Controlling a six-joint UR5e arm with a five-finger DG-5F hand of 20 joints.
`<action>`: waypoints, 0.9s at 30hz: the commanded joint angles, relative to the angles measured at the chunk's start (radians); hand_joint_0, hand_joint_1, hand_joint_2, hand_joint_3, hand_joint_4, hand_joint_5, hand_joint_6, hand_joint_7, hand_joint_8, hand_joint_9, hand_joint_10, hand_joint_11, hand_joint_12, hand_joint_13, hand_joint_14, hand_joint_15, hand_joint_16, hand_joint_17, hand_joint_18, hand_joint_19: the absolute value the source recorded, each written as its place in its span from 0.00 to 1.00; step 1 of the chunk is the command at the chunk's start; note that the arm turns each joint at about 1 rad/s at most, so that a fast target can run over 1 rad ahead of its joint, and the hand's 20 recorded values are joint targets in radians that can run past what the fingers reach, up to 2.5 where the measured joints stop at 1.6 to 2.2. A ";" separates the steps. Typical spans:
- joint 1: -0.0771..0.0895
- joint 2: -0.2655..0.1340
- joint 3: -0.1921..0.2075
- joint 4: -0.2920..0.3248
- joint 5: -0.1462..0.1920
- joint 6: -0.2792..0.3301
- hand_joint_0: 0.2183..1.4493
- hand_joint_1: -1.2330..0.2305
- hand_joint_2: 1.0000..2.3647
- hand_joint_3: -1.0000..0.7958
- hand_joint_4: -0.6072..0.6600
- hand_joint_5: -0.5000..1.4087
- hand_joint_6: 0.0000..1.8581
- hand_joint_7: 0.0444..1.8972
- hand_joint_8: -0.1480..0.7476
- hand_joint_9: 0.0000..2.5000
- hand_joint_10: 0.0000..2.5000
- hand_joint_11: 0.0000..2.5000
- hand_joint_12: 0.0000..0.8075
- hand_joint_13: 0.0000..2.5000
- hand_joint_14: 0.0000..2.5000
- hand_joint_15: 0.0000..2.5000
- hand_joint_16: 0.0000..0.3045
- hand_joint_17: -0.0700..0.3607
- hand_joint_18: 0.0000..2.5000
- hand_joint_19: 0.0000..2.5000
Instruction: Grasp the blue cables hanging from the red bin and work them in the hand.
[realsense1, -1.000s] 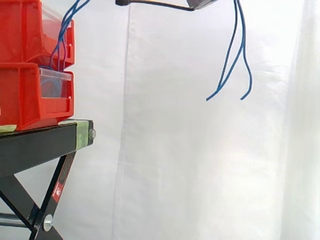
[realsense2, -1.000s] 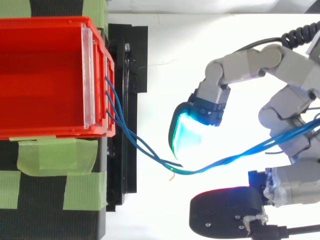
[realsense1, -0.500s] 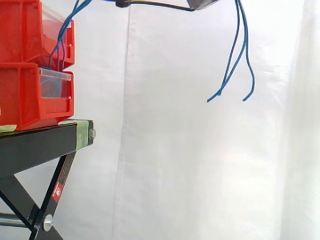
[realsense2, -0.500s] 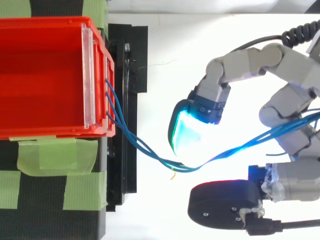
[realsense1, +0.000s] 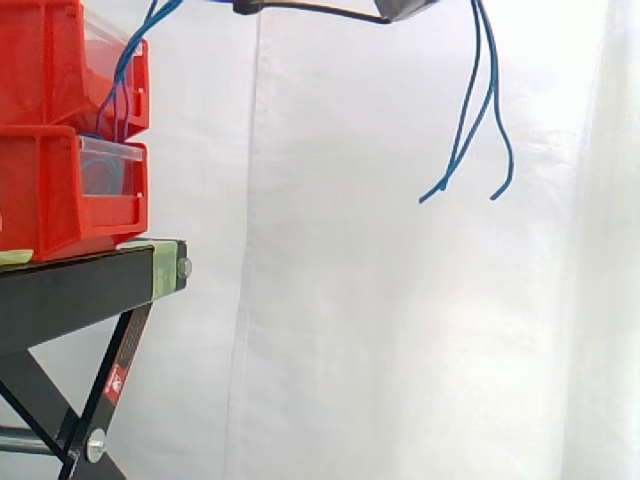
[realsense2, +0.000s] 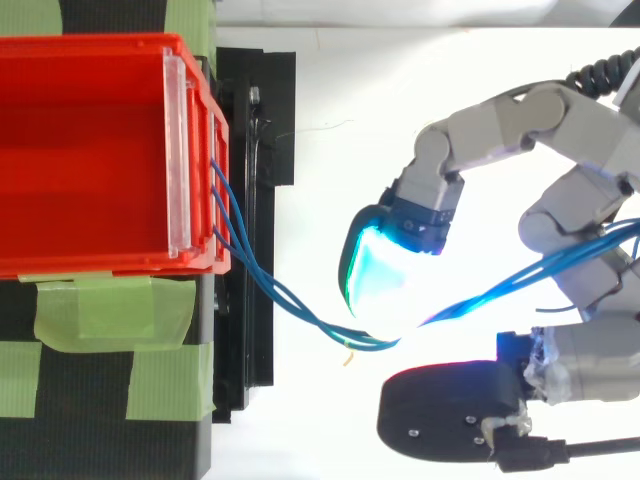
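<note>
Several thin blue cables (realsense2: 540, 266) leave the front of the red bin (realsense2: 100, 265), sag in a bend below a finger's glowing cyan-green pad (realsense2: 375, 270) and run right into the hand (realsense2: 580, 205). The grey fingers are curled round the strands at the right. A dark pad (realsense2: 445, 410) of the hand lies just below the bend. In the side view the cables' loose ends (realsense1: 464, 125) hang free from the hand (realsense1: 405, 8) at the top edge, well right of the bins.
Two red bins (realsense1: 40, 200) are stacked on a black stand (realsense1: 80, 280) at the left, with green tape (realsense2: 110, 310) on the stand top. A white curtain hangs behind. Open air lies between stand and hanging ends.
The cable bend has slid a little lower and left under the glowing pad. The hanging ends have swung slightly right. The hand has barely shifted.
</note>
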 joint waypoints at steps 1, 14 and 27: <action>0.004 0.000 0.000 0.000 0.002 0.000 0.88 0.42 0.01 0.52 0.68 0.22 0.58 0.50 0.67 0.72 1.00 1.00 0.66 0.76 1.00 0.56 0.67 0.52 1.00 0.30; 0.028 0.000 -0.002 -0.016 0.004 0.001 0.77 0.47 0.02 0.33 0.72 0.20 0.64 0.50 0.67 0.72 1.00 1.00 0.66 0.76 1.00 0.56 0.67 0.52 1.00 0.30; 0.051 0.000 -0.074 0.052 0.005 0.015 0.70 0.46 0.01 0.34 0.73 0.17 0.64 0.50 0.67 0.72 1.00 1.00 0.66 0.76 1.00 0.56 0.67 0.52 1.00 0.30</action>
